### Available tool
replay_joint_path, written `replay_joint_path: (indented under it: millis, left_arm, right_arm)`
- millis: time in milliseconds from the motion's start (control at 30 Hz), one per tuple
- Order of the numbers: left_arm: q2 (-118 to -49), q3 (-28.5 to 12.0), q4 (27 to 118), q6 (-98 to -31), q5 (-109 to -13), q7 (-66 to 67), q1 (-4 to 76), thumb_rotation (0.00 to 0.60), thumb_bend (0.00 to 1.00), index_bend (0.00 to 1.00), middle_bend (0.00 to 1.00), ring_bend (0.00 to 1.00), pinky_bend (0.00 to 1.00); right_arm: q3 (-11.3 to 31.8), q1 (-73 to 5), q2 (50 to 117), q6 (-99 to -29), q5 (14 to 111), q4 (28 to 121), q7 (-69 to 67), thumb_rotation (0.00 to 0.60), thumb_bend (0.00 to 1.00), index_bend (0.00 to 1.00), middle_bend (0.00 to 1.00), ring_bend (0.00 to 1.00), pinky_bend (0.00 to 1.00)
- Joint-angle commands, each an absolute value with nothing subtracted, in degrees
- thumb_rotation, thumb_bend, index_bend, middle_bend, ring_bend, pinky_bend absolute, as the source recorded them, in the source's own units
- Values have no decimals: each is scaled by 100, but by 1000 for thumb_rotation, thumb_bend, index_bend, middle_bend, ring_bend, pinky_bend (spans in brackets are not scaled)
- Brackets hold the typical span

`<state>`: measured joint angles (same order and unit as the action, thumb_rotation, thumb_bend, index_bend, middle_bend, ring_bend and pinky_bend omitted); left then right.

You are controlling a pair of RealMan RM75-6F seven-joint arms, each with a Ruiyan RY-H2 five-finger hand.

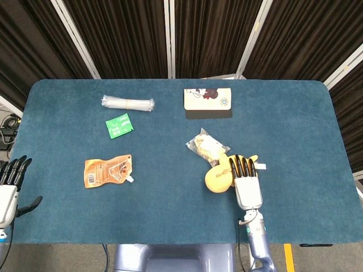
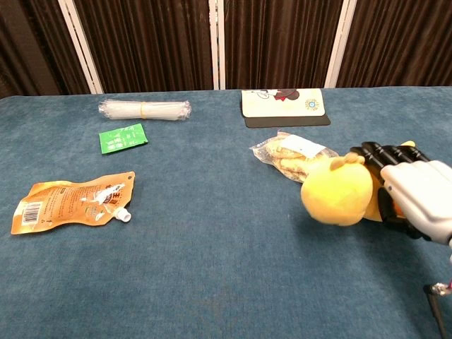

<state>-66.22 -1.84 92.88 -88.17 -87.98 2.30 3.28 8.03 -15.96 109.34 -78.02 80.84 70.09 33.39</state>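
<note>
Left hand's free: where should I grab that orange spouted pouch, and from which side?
Grip the orange pouch across its flat body, coming straight down from above: it lies flat on the table, spout pointing toward the table's middle. The left hand is off the near-left edge, so its labelled end is closest.

Each hand, right (image 2: 413, 198) and left (image 1: 10, 190), has a pale grey shell and black fingers, with seemingly thin wrist cables.
</note>
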Motion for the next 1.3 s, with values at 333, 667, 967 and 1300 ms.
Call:
replay_joint_path:
  millis: [333,667,967,1300]
  left_arm:
    - [-6613,-197,9264,-8833,-8797,156,327,600,229,0,0,0,0]
    - [-6624,-210,9260,-8895,-8820,137,312,600,228,0,0,0,0]
    - [-6601,-240,9241,-8980,-8832,33,288,600,228,0,0,0,0]
    - [-6739,-293,8950,-9332,-9090,-167,251,600,223,0,0,0,0]
  right_arm:
    - [441,-1570,10839,-7958,8434,7752,3346,600,1000,0,0,0,0]
    - [174,-1441,10286,-8427,9045,8660,3444,600,1000,0,0,0,0]
    - [-75,-1243,9544,-8762,9441,8917,3212,600,581,0,0,0,0]
    - [-209,-771,8186,-9380,9497,8653,2108,600,379,0,0,0,0]
